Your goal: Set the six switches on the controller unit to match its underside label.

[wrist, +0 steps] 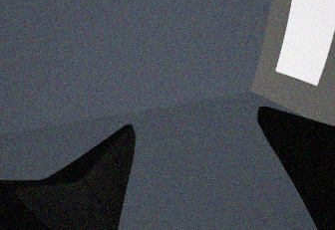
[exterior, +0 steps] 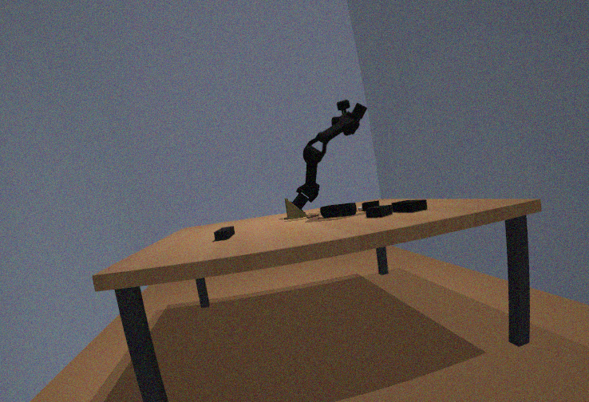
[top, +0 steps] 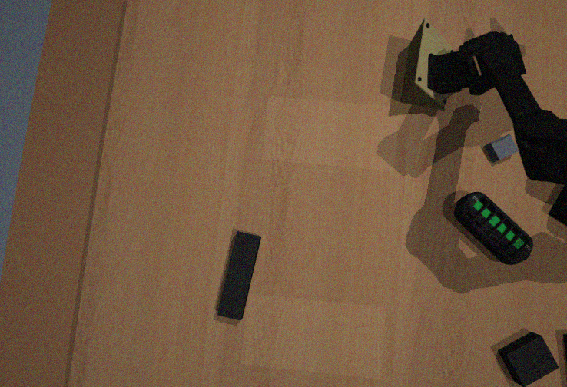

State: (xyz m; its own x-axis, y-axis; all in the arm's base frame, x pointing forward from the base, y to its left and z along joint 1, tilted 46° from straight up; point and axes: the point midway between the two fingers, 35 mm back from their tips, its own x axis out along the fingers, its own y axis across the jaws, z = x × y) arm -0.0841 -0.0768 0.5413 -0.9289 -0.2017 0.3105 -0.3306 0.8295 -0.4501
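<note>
The gripper is held high above the bench, its 2 fingers spread nearly to their full width, with nothing gripped between them; a wall and a bright white panel are seen beyond it in the wrist view. The arm is mounted at a tilted olive bracket. In the top view, the controller unit is seen well in from the bench's left edge, set down with its switch side up and its long axis slanted. A row of 6 green switch ends is shown on it, but which ends are pressed cannot be told. A small grey block is placed between the bracket and the unit. Nearest the left edge, 1 dark bar is laid flat. Towards the picture's lower right corner, 2 dark blocks are seen side by side.
</note>
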